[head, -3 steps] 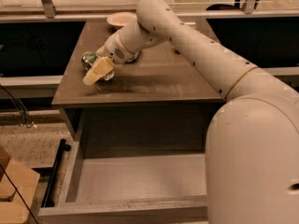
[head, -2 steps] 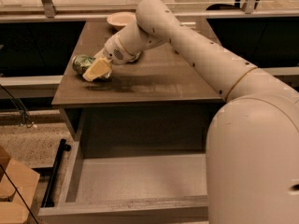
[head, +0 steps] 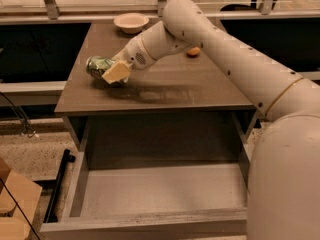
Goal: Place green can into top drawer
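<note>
Grasp stage. The green can [head: 98, 65] is seen at the left of the tabletop [head: 165, 91], against the pincer [head: 112, 72] — whether it is pinched cannot be told. Next, a firm hold is required — then carriage down into the open top drawer [head: 160, 191].

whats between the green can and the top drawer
Camera view: just bare tabletop and its front edge between the green can and the open top drawer below. The claw is at the can.

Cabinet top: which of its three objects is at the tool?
The dark green, white-mottled drink can, left side: the tool grips it; the beige bowl and small orange object sit apart behind.
</note>
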Robot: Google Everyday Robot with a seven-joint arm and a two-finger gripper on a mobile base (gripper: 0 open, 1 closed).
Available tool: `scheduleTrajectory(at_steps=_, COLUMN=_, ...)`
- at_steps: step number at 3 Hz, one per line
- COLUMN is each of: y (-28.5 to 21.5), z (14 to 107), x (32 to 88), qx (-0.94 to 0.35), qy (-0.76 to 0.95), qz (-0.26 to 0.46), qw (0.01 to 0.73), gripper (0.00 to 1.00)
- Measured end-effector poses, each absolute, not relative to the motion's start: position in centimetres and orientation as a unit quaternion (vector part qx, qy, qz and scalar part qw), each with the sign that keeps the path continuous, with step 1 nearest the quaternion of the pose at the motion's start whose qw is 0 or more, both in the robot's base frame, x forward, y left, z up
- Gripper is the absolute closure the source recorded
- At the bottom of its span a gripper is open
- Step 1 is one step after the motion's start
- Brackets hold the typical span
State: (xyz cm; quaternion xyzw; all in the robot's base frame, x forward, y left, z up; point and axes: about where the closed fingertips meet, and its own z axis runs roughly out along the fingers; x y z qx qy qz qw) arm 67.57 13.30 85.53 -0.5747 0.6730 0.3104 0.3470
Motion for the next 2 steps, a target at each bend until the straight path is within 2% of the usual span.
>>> scheduleTrajectory(at_steps=1, y=9.0, z=87.4, x=63.8, qx=-0.596, qy=0.646, qz=0.293, qw=0.377, gripper=1.0)
scheduleTrajectory(at_steps=2, y=4.0, z=87.6, x=57.2, qx=-0.627, qy=0.631, qz=0.27, qw=0.369, gripper=1.0)
